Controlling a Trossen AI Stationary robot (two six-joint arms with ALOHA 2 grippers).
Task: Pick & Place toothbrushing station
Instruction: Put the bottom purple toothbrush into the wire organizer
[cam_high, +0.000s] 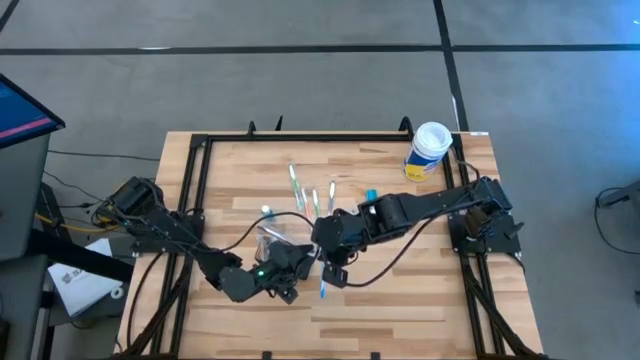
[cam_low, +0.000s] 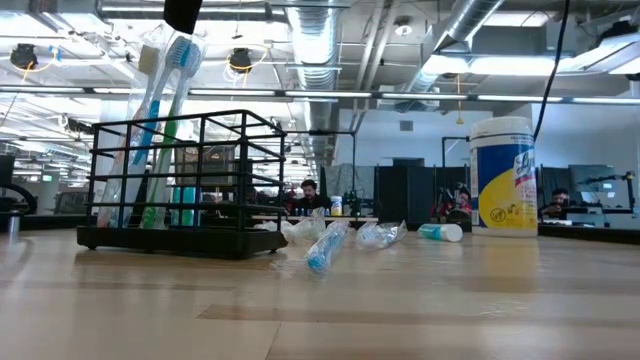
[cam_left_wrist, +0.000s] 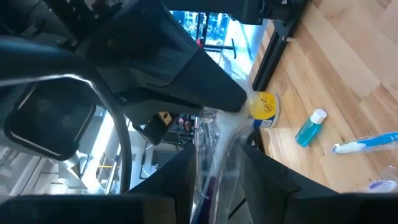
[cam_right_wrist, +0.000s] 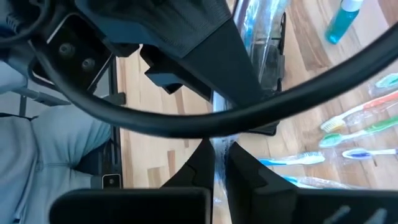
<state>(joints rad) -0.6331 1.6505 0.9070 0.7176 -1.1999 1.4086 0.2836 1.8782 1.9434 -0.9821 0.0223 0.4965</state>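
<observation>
Now seen: right gripper (cam_high: 322, 262) near table middle, fingers closed together on a clear-wrapped toothbrush (cam_right_wrist: 219, 163). Just beside, left gripper (cam_high: 283, 262) half apart around crinkled clear wrapping (cam_left_wrist: 214, 149). Below and beside both, black wire toothbrushing station (cam_low: 185, 180) standing upright on the wooden table (cam_high: 400, 300), toothbrushes inside. Far corner: yellow-and-white canister (cam_high: 427, 151).

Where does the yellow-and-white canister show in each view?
High view: canister upright at the table's far right corner.
Low view: right of centre, far back.
Left wrist view: mid-picture, partly hidden by dark arm parts.
Right wrist view: not in it.
Shared landmark: small blue bottle lying near it.
</observation>
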